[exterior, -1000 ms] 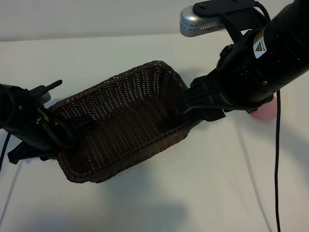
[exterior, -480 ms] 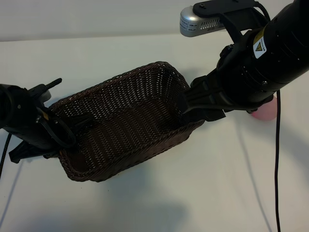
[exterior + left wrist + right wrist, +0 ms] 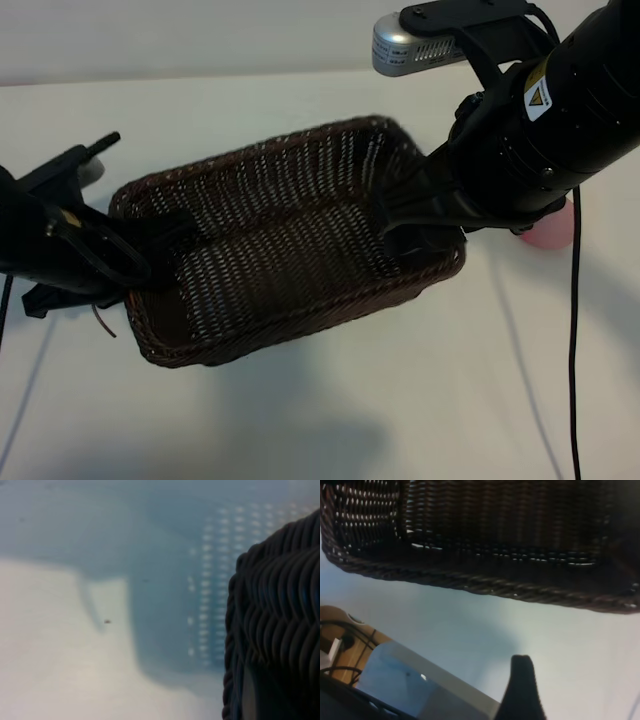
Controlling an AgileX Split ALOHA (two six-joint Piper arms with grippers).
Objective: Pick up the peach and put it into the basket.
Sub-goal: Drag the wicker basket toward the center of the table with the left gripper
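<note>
A large rectangular dark-brown woven wicker basket [image 3: 290,240] with a thick braided rim is seen on the white bench [image 3: 330,400], its left end gripped by the left tool [image 3: 135,245], which is clenched on the rim; the basket's underside appears raised off the bench in the wrist views. The right tool [image 3: 415,235] hangs at the basket's right end with its jaws released and nothing between them. The small round pale-pink peach [image 3: 548,228] lies on the bench to the right, mostly hidden behind the right arm and well outside the basket. The basket is judged to be under repositioning, so a firm hold on the rim should be kept and the basket set down flat and near the peach, without knocking the right tool. The peach should then be approached from above by the open right tool.
</note>
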